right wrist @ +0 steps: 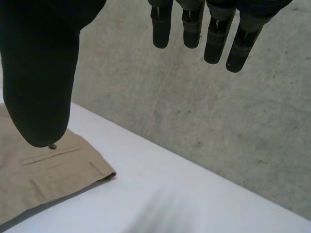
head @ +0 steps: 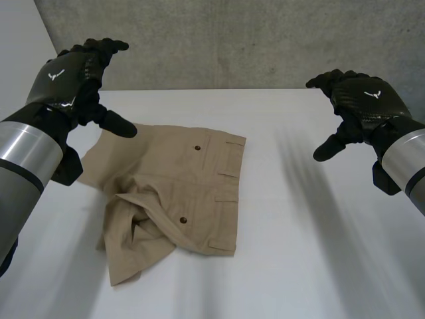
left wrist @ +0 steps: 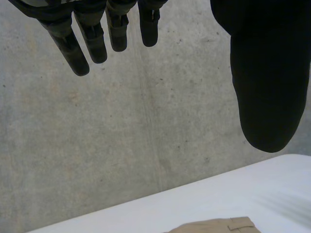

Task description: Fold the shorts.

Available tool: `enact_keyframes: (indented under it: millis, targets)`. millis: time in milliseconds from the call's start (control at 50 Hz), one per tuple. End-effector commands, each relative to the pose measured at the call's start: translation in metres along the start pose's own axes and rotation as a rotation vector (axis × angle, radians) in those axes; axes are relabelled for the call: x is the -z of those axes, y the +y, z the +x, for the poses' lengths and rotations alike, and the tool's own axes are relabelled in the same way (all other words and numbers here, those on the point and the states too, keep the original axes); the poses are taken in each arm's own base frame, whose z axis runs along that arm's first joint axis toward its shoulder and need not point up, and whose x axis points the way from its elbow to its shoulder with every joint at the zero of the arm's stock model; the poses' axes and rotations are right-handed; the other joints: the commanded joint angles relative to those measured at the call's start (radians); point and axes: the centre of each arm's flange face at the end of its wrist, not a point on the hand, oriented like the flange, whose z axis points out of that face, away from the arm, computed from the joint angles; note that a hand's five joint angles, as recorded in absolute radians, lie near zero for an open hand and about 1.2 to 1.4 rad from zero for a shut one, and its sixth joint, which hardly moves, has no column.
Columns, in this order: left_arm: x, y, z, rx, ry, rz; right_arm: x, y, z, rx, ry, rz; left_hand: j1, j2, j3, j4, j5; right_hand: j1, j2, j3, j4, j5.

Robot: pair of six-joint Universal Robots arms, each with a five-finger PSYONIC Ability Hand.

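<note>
Tan shorts (head: 174,193) lie on the white table (head: 312,252), back side up with two buttoned pockets, the waistband toward the right and the near leg crumpled. My left hand (head: 73,80) hovers above the shorts' far left edge, open, fingers (left wrist: 92,39) straight and holding nothing. My right hand (head: 358,100) hangs in the air well to the right of the shorts, open and empty too, fingers (right wrist: 214,34) spread. In the right wrist view a waistband corner of the shorts (right wrist: 53,170) lies below the thumb. A sliver of the shorts (left wrist: 218,225) appears in the left wrist view.
A grey concrete wall (head: 252,40) stands behind the table's far edge. Bare white tabletop stretches to the right of the shorts and in front of them.
</note>
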Motion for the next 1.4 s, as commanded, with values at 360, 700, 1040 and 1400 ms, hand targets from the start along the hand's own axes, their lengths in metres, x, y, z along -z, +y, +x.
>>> enact_keyframes:
  millis: [360,700,1040,1400]
  targets:
    - [0.004,0.003,-0.004,-0.143,-0.019,-0.046,0.013,0.090,-0.139,0.041,-0.445,-0.350,-0.004,-0.016,-0.027,-0.019,-0.038,-0.006,-0.022,-0.018,-0.038,-0.046]
    - [0.003,0.005,-0.006,-0.142,-0.029,-0.052,0.007,0.145,-0.178,0.106,-0.416,-0.343,-0.010,-0.022,-0.033,-0.025,-0.044,0.238,0.222,0.226,0.206,0.198]
    - [0.024,0.016,-0.007,-0.133,-0.039,-0.202,0.000,0.070,-0.166,0.108,-0.307,-0.102,0.163,0.151,0.140,0.148,0.129,1.200,1.184,1.188,1.168,1.160]
    - [0.088,0.076,-0.040,-0.067,-0.211,-0.599,-0.015,0.071,-0.131,0.204,-0.187,-0.107,0.377,0.366,0.354,0.363,0.344,1.200,1.184,1.188,1.168,1.160]
